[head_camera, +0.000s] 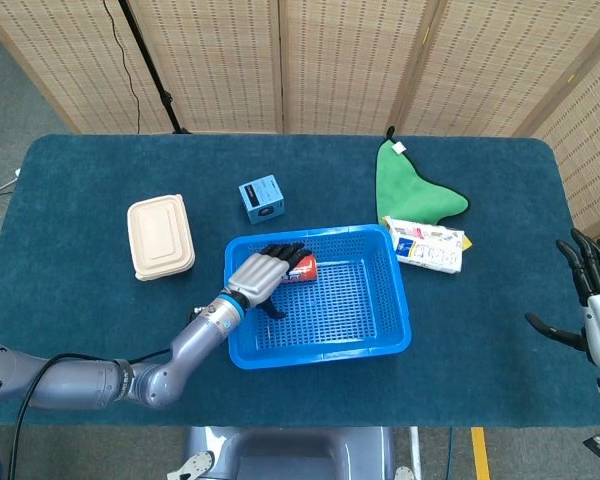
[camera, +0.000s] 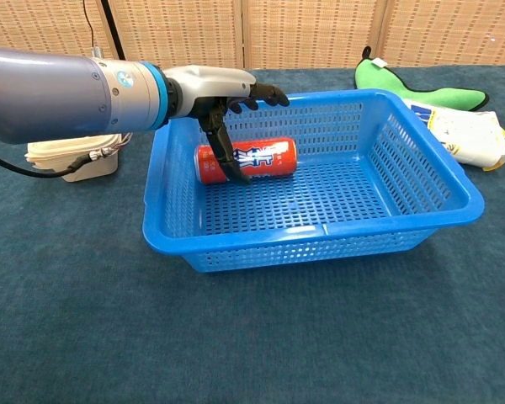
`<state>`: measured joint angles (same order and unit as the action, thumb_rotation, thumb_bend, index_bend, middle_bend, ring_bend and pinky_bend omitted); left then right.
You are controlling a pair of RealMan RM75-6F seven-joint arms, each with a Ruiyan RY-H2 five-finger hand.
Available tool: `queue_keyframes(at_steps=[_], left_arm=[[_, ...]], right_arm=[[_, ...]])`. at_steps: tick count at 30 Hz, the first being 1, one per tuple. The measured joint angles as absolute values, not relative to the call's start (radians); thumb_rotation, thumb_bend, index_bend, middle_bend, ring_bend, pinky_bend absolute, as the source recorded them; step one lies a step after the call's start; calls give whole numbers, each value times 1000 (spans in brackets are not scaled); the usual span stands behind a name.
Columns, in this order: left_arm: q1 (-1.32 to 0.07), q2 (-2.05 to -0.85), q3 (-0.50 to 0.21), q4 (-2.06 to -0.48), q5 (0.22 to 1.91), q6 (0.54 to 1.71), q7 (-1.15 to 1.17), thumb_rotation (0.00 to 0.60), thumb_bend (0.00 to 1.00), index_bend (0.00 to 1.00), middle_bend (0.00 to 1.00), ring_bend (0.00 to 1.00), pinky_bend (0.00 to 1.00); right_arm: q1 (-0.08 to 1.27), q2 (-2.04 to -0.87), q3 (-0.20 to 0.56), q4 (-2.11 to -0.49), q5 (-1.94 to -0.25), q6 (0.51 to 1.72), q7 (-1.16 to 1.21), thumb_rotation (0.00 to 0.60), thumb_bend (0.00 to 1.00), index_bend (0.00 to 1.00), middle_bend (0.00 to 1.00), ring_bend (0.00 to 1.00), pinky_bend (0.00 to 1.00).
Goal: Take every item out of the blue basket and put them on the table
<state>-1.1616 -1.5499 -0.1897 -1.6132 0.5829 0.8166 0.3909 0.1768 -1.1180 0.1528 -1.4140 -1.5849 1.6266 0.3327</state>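
A red drink can (camera: 265, 158) lies on its side at the back left of the blue basket (camera: 320, 233); the head view shows the can (head_camera: 305, 268) half hidden under my hand. My left hand (camera: 223, 91) hovers over the can's left end with its fingers spread above and behind it. The thumb (camera: 227, 156) hangs down across the can's front. No firm grip shows, and the can rests on the basket floor. My right hand (head_camera: 592, 300) stays at the table's right edge, fingers spread, holding nothing.
On the table left of the basket is a beige lidded lunch box (head_camera: 161, 237), and behind the basket a small blue box (head_camera: 261, 199). A green cloth (head_camera: 412, 190) and a white packet (head_camera: 428, 246) lie beyond the basket's right corner.
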Motion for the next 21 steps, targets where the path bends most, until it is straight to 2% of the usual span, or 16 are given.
queue_keyframes(at_steps=[9,21], left_arm=[[-1199,-1605,-176,-1526,517,771,411,600,125,0,0,0,66],[-1224,-1571,-129,-1589,446,736,447,600,125,0,0,0,66]], right_arm=[[176,-1117,154,-1413,-1582,1627,334,600,0,0,0,0,0],[171,-1112,154,-1419,-1588,1638,338,600,0,0,0,0,0]])
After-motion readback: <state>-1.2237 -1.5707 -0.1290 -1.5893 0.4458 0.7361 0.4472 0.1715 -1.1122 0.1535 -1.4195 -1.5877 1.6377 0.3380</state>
